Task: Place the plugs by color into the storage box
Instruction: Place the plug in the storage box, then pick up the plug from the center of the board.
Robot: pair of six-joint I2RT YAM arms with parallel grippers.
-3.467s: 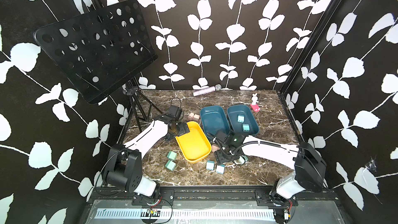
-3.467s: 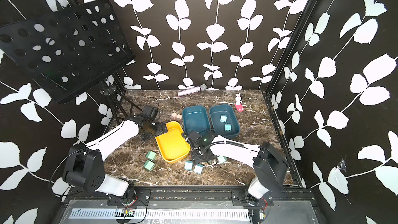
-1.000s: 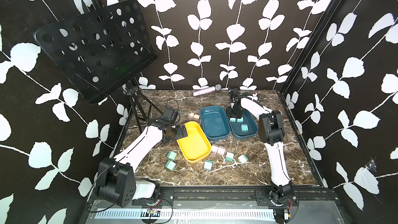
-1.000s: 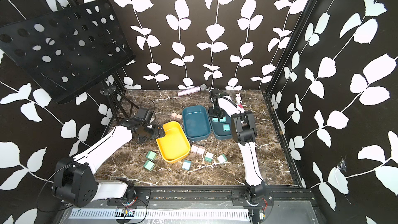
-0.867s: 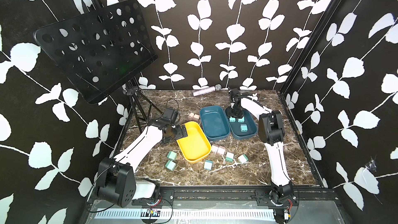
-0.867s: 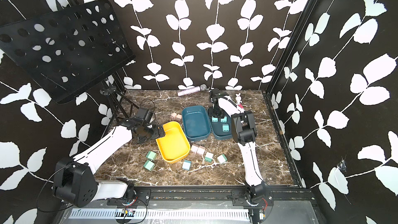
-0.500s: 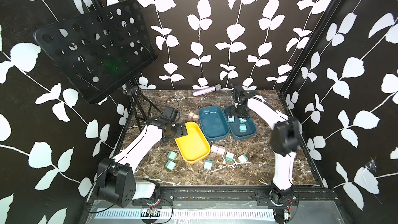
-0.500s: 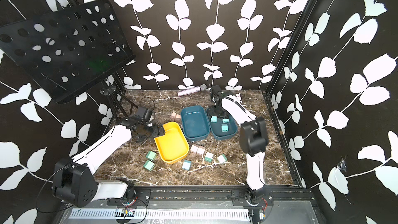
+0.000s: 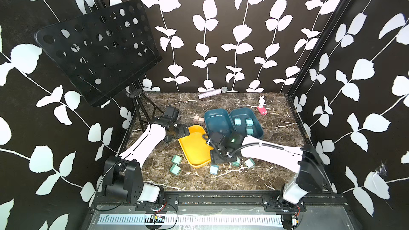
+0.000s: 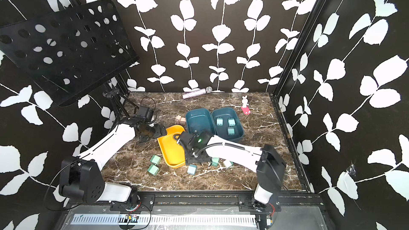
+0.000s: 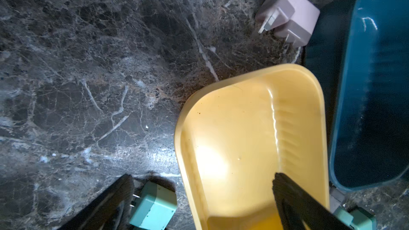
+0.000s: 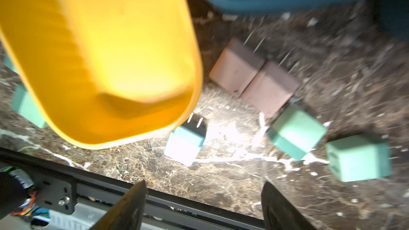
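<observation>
The storage box is three trays: a yellow tray (image 9: 194,149), an empty blue tray (image 9: 218,121) and a blue tray (image 9: 256,127) with three light blue plugs (image 9: 237,121) in it. Loose plugs lie in front: teal-green (image 9: 176,159), light blue (image 12: 184,144) and a pink pair (image 12: 252,78). Another pink pair (image 11: 287,16) sits behind the yellow tray. My left gripper (image 11: 203,186) is open, astride the yellow tray's rim (image 11: 183,142), near a teal plug (image 11: 152,206). My right gripper (image 12: 203,186) is open and empty, above the loose plugs by the yellow tray's front corner.
A microphone (image 9: 212,92) lies at the back wall and a rabbit toy (image 9: 261,105) stands at the back right. A black music stand (image 9: 97,47) on a tripod (image 9: 141,109) overhangs the left side. The frame rail (image 9: 221,198) runs along the table's front.
My right arm swung from above the right blue tray down to the loose plugs at the front, its jaws having opened; a third light blue plug now lies there. The left arm barely moved.
</observation>
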